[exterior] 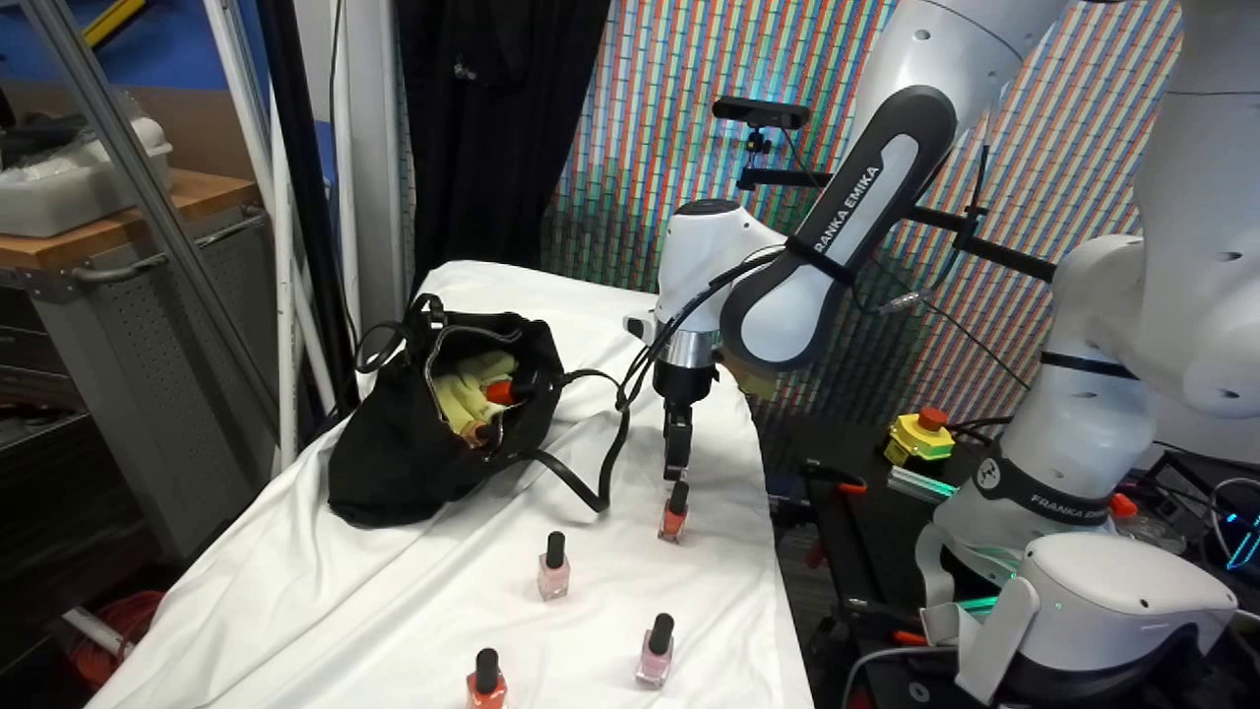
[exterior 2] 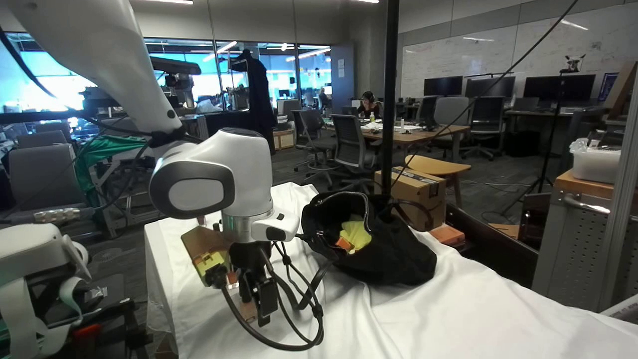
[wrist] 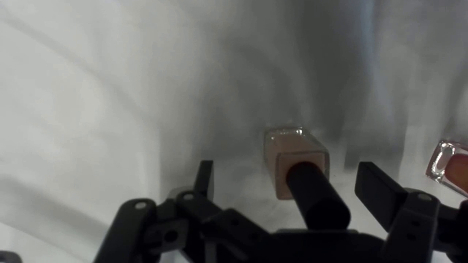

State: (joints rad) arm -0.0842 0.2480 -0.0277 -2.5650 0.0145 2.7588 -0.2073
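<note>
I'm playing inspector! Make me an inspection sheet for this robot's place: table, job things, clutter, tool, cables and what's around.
Surface: white tablecloth, wrinkled.
Job's things: pale pink bottle, two orange-red bottles, two more pinkish bottles, all standing.
Clutter: black bag, open, yellow cloth inside.
Tool: open; the wrist view shows gaps on both sides of the pale pink bottle.
Cables: black cables along the arm.
Surroundings: office chairs, a seated person.

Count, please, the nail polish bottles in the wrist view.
2: a pink bottle between the open jaws, an orange bottle at the picture's right edge. Others may be hidden.
</note>
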